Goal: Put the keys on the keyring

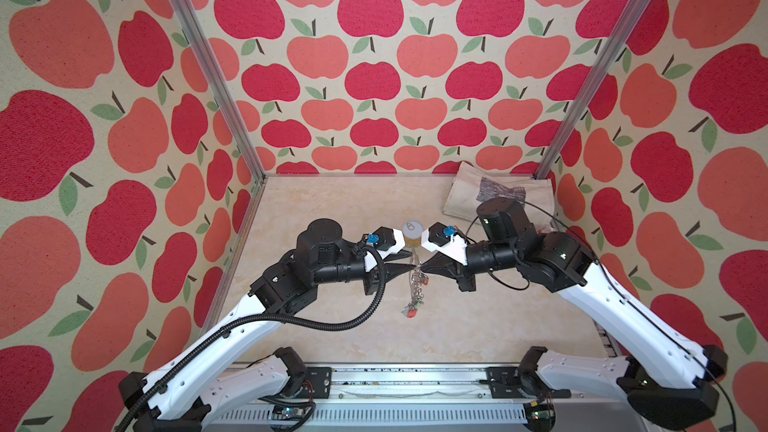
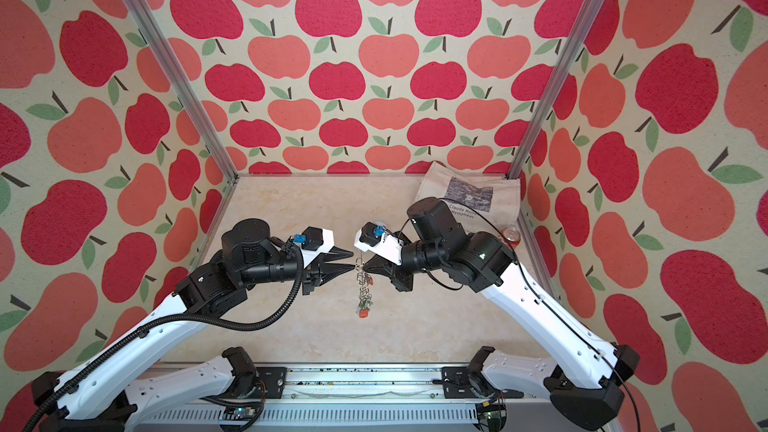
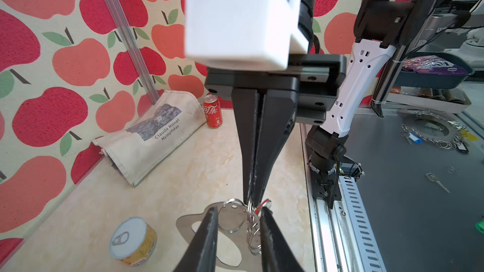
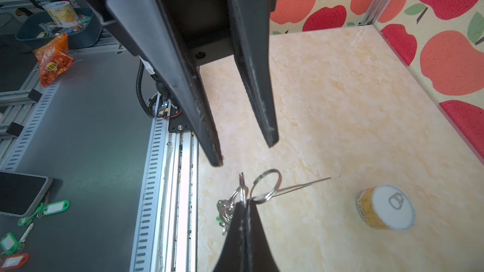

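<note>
fingers point(image 3: 272, 137) of the right gripper point(image 3: 252, 201) pinch the keyring point(image 3: 183, 222) aloft by its edge, keys point(image 1: 412, 311) dangling beneath, while the left gripper point(image 4: 245, 154) stands spread around the rings point(image 3: 251, 231), seemingly mid-threading; next calls for a fine pinch on one ring, which one unclear.

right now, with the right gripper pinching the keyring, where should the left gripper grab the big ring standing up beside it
Probably the ring's free arc, farthest from the shut right gripper. Come straight in from the left arm's side: that arc faces the open left gripper, while the ring's other end is crowded by the pinch, the keyring and other rings.
</note>
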